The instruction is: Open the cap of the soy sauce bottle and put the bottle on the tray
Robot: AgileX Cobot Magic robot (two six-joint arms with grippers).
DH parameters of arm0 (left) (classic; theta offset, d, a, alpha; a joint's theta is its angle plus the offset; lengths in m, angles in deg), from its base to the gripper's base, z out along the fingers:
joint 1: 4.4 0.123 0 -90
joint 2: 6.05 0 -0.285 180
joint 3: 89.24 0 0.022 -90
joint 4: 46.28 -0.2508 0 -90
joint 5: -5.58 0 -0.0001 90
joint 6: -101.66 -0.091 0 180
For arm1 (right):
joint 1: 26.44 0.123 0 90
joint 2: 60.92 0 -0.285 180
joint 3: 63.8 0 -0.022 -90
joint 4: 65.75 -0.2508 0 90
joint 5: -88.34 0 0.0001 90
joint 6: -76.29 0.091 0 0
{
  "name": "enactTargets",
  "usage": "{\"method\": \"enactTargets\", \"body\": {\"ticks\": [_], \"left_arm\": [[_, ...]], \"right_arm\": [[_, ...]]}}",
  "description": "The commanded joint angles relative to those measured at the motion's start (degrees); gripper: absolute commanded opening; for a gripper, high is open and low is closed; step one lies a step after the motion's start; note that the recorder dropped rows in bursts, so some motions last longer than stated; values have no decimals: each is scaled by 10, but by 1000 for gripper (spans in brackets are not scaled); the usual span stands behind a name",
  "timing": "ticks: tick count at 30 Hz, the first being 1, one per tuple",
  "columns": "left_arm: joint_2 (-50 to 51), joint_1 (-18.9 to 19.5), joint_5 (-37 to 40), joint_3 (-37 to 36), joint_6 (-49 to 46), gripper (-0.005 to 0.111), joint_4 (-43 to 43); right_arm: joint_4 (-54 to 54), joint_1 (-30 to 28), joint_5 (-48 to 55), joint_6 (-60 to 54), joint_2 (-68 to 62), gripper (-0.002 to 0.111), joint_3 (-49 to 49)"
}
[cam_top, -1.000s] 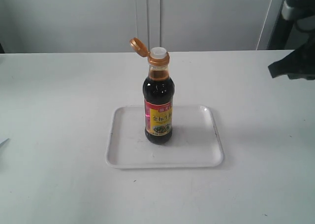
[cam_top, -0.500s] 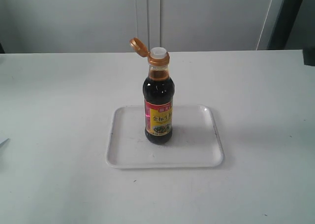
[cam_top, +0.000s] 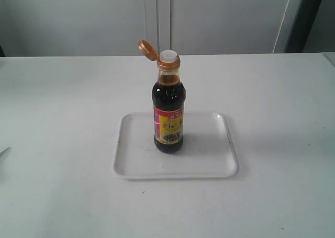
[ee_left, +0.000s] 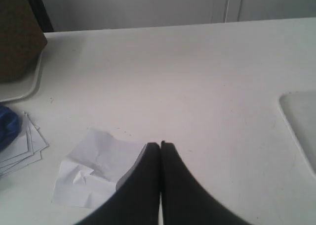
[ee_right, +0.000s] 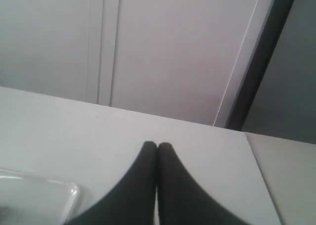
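The soy sauce bottle (cam_top: 168, 115) stands upright in the middle of the white tray (cam_top: 209, 162). Its golden-brown cap (cam_top: 147, 49) is flipped open to the left, hanging by its hinge beside the bare white spout (cam_top: 169, 55). Neither gripper shows in the exterior view. In the left wrist view my left gripper (ee_left: 160, 145) is shut and empty over bare table, with a corner of the tray (ee_left: 301, 121) off to one side. In the right wrist view my right gripper (ee_right: 157, 146) is shut and empty, a tray corner (ee_right: 59, 198) beside it.
A crumpled white paper (ee_left: 94, 173) lies on the table by my left gripper. Beyond it are stacked sheets with something blue (ee_left: 7, 131) and a brown box (ee_left: 19, 32) on a white tray edge. The table's right edge (ee_right: 256, 170) runs close to my right gripper.
My right arm, seen at the right edge of the exterior view a second ago, has pulled away out of that view. The bottle, cap and tray have not moved.
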Motion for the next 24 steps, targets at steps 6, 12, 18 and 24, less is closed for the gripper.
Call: {"method": "enactTargets", "body": {"ticks": [6, 12, 18, 24], "left_arm": [[-91, -1, -7, -22, 7, 0, 12], [-126, -1, -12, -30, 7, 0, 40], [-128, -1, -13, -30, 7, 0, 55], [-128, -1, -13, -30, 5, 0, 54]], "right_arm": [[-3, -2, -83, 17, 110, 0, 63], [-4, -2, -91, 17, 155, 0, 91], [-4, -2, -86, 17, 160, 0, 98], [-5, -2, -86, 17, 160, 0, 98]]}}
